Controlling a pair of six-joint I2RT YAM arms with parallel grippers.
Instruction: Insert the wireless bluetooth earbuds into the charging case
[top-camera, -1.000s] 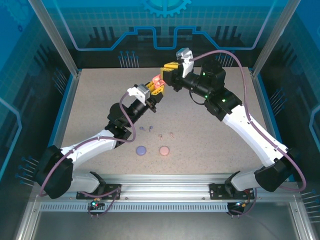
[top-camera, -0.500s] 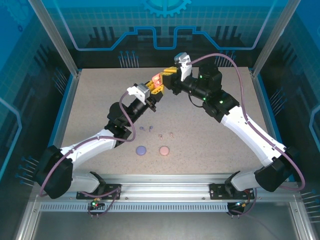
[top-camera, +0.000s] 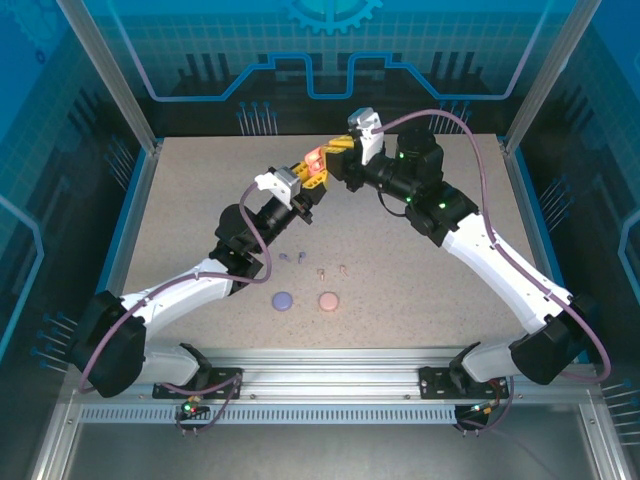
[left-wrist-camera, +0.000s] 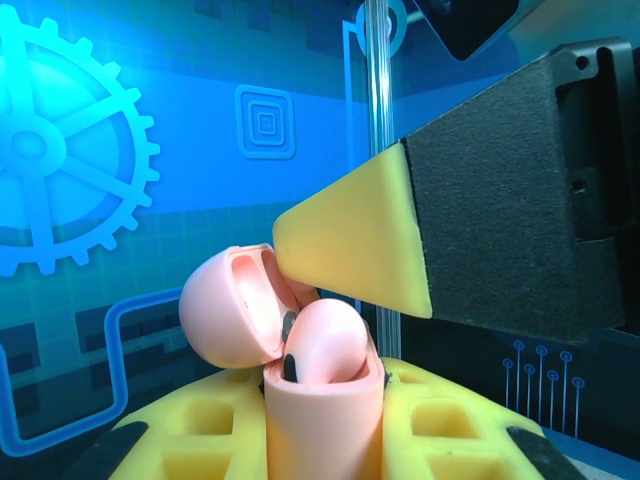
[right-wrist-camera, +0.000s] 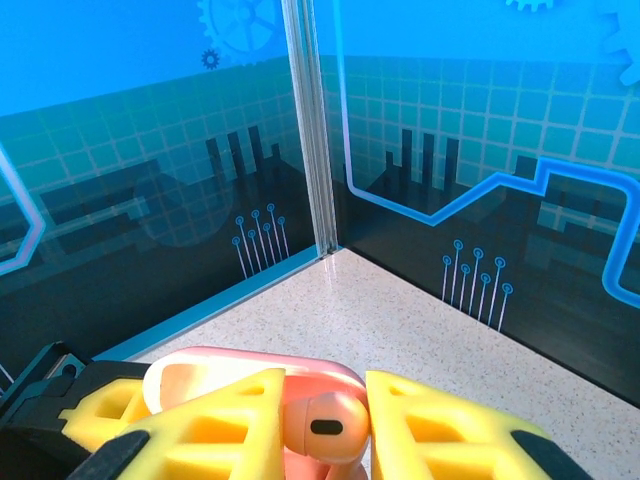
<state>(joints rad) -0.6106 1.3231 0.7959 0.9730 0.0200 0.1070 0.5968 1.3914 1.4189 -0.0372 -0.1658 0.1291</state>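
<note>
At the part-open fingers of the right gripper, the coral earbud sits partly in the open charging case that the left gripper clamps, so press straight down gently.

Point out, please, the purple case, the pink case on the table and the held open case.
purple case (top-camera: 283, 300), top view, middle of its lid.
pink case (top-camera: 328, 300), top view, middle of its lid.
open case (left-wrist-camera: 322, 425), left wrist view, front of its body.
</note>
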